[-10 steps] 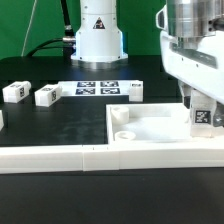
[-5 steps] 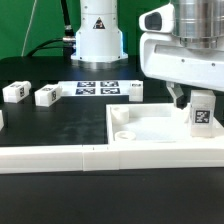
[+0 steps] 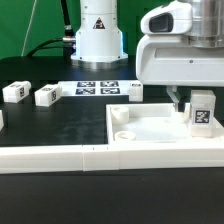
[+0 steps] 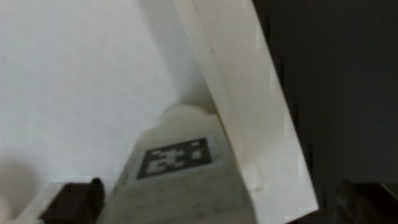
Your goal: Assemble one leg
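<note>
One leg (image 3: 203, 113), a small white block with a tag, stands upright on the near right corner of the white square panel (image 3: 160, 127). My gripper (image 3: 198, 95) hangs just above it, jaws open, with one dark finger (image 3: 177, 98) showing beside the leg's top. In the wrist view the leg (image 4: 178, 158) stands between my spread fingertips (image 4: 75, 203), apart from both, with the gripper (image 4: 219, 205) open over the panel (image 4: 71, 80).
Three more legs (image 3: 14, 92), (image 3: 47, 95), (image 3: 134, 91) lie on the black table near the marker board (image 3: 98, 88). A long white rail (image 3: 100, 156) runs along the front. The robot base (image 3: 98, 35) stands at the back.
My gripper has let go of the upright leg and turned around it, shifting slightly to the exterior view's left. The leg stays standing on the panel corner.
</note>
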{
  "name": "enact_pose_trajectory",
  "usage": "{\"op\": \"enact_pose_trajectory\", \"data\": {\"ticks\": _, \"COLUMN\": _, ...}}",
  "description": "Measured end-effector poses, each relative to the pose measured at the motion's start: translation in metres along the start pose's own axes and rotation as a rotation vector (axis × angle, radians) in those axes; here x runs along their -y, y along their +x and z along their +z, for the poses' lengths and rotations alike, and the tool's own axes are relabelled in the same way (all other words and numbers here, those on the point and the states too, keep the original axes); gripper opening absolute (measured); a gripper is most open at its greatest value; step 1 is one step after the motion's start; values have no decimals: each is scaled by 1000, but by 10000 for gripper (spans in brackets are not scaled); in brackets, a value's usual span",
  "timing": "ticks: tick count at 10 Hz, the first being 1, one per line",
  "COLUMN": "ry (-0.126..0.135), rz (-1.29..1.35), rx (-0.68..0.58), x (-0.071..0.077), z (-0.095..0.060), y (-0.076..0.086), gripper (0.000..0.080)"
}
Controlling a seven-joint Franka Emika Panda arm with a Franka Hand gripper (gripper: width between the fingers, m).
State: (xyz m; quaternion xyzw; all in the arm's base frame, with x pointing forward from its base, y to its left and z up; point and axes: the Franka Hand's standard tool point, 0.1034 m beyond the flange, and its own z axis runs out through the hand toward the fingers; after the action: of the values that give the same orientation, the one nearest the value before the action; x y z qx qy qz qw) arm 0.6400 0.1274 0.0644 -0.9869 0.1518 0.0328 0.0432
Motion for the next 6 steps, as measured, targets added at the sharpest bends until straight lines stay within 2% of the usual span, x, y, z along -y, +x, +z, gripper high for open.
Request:
{"op": "enact_pose_trajectory", "data": {"ticks": 1, "ry": 0, "rz": 10, "rx": 0, "x": 0, "z": 0, "y": 0, "gripper": 621}}
{"op": "enact_pose_trajectory", "data": {"ticks": 2, "ry": 0, "rz": 10, "rx": 0, "x": 0, "z": 0, "y": 0, "gripper": 430}}
{"op": "enact_pose_trajectory", "data": {"ticks": 3, "ry": -3, "rz": 10, "rx": 0, "x": -2, "z": 0, "y": 0, "gripper": 430}}
{"op": "enact_pose_trajectory", "data": {"ticks": 4, "ry": -6, "rz": 13, "rx": 1, "x": -4, "z": 1, "y": 1, "gripper": 290}}
{"op": "enact_pose_trajectory", "data": {"ticks": 6, "ry": -6, "rz": 13, "rx": 1, "x": -4, "z": 1, "y": 1, "gripper": 290}}
